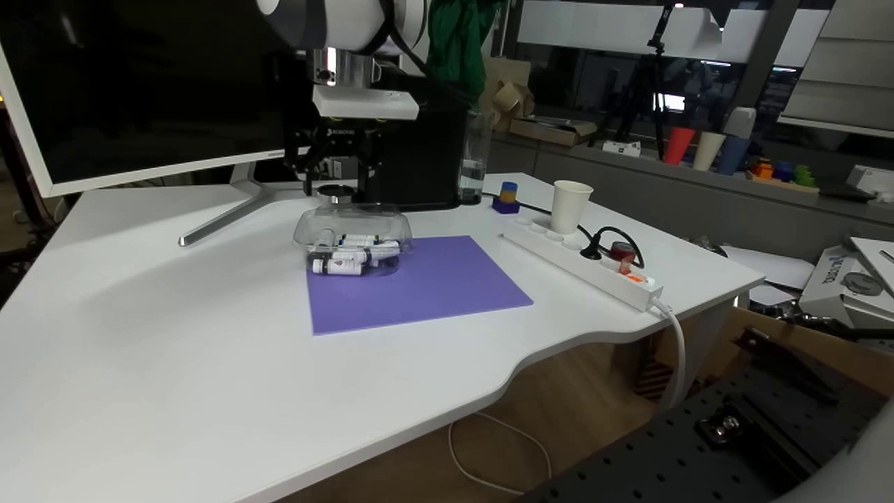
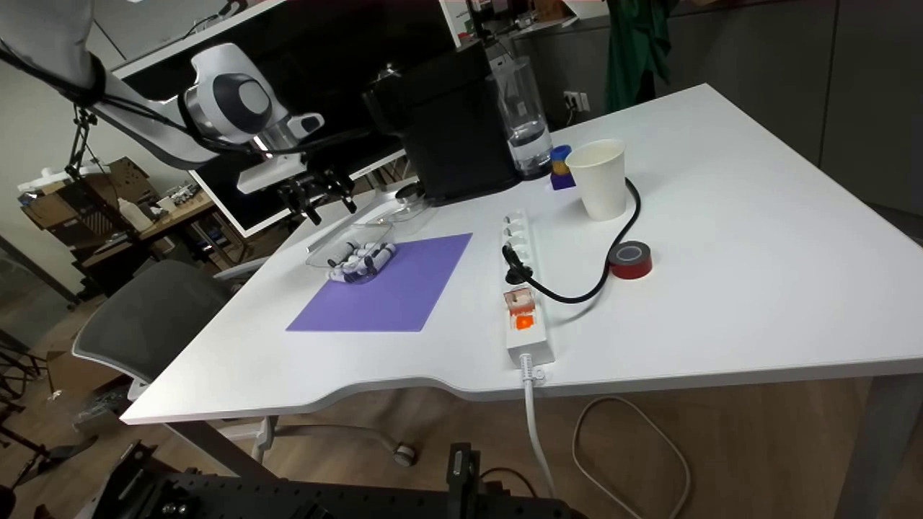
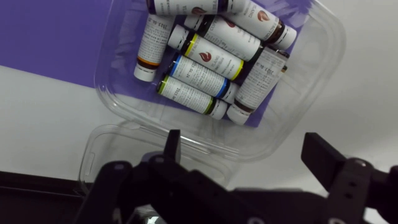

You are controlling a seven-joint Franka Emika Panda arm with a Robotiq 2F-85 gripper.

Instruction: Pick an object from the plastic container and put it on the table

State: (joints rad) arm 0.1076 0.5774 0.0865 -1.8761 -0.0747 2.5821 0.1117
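The black two-fingered tool hangs above the white bench with a curved front edge, its fingers spread wide apart. In both exterior views it stands higher than the low, clear plastic container and apart from it. The container sits partly on the thin purple rectangular mat and partly on the bench. In the wrist view the container lies ahead of the fingers: one tip overlaps its near rim, the other shows just outside its rounded corner.

Inside it, small dark bottles with white labels and white caps lie on their sides, some overlapping. A slanting bottle with a brown neck points its cap toward the gap between the fingers; the green-banded bottle ends just beside that cap, with the blue-banded bottle and the yellow-banded bottle behind it, farther from the tool. A clear plastic lid-like piece lies beside the container, partly hidden by a finger. Across the mat are the white tapered cup and the long white power strip.
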